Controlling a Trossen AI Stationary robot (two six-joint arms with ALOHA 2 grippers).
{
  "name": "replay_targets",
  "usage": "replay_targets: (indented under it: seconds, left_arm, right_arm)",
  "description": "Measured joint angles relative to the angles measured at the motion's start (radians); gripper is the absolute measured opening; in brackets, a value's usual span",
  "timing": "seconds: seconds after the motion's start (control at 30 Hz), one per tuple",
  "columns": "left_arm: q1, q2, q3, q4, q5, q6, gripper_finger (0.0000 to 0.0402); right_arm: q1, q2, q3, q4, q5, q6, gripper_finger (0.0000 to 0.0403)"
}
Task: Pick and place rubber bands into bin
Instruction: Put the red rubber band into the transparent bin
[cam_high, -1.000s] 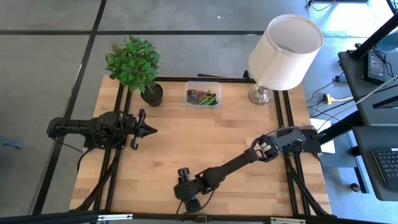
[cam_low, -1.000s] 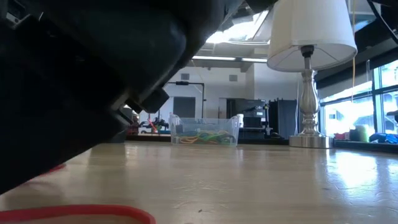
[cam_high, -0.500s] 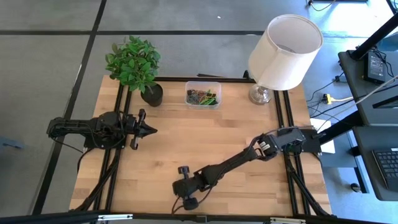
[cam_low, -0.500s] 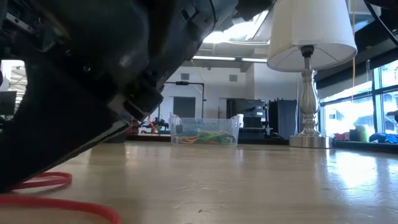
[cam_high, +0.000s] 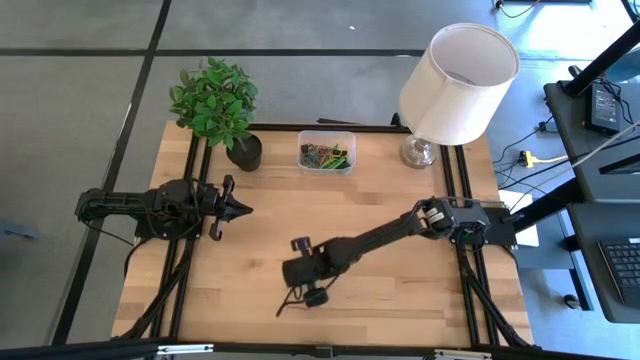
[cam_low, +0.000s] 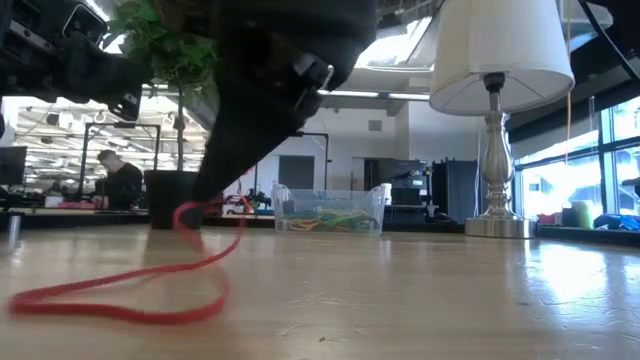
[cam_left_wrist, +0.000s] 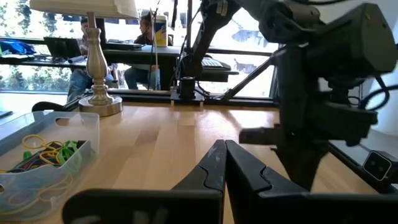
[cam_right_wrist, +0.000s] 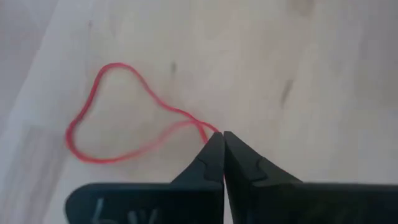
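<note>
A red rubber band (cam_right_wrist: 118, 118) trails from my right gripper (cam_right_wrist: 222, 135), which is shut on one end of it at the table's near middle (cam_high: 298, 274). In the low view the band (cam_low: 120, 300) runs from the fingertips down to the wood. The bin (cam_high: 326, 152), clear plastic with several coloured rubber bands inside, rests on the table at the far edge, between plant and lamp. It also shows in the low view (cam_low: 330, 208) and the left wrist view (cam_left_wrist: 43, 155). My left gripper (cam_high: 245, 209) waits shut at the table's left. My right gripper pinches one end of the red band's loop (cam_right_wrist: 210, 129) between its two fingers, only at their free ends (cam_low: 197, 203). The fingers come from above, slanting down. That end is lifted; the rest of the loop (cam_low: 110, 305) lies slack on the table.
A potted plant (cam_high: 225, 110) stands at the far left of the bin, and a lamp (cam_high: 455, 85) with a metal base (cam_high: 418, 152) at its right. People sit in the room beyond the table (cam_low: 120, 185).
My right gripper has risen and gone toward the table's far edge, taking one end of the red band up with it. The band lay flat on the table before. Now that end hangs from the fingertips and the rest trails on the wood.
</note>
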Motion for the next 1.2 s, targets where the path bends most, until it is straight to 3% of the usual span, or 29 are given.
replay_targets:
  seconds: [0.4, 0.7, 0.87, 1.2]
  left_arm:
    - [0.000, 0.000, 0.000, 0.000, 0.000, 0.000, 0.0001]
    - [0.000, 0.000, 0.000, 0.000, 0.000, 0.000, 0.0001]
    - [0.000, 0.000, 0.000, 0.000, 0.000, 0.000, 0.0001]
    - [0.000, 0.000, 0.000, 0.000, 0.000, 0.000, 0.0001]
  right_arm:
    - [-0.162, -0.120, 0.001, -0.083, -0.003, -0.212, 0.0001]
    - [-0.384, -0.309, 0.003, -0.106, -0.022, -0.382, 0.0000]
    - [-0.531, -0.394, 0.004, -0.097, -0.024, -0.394, 0.0000]
    - [-0.756, -0.317, 0.003, -0.185, -0.027, -0.391, 0.0000]
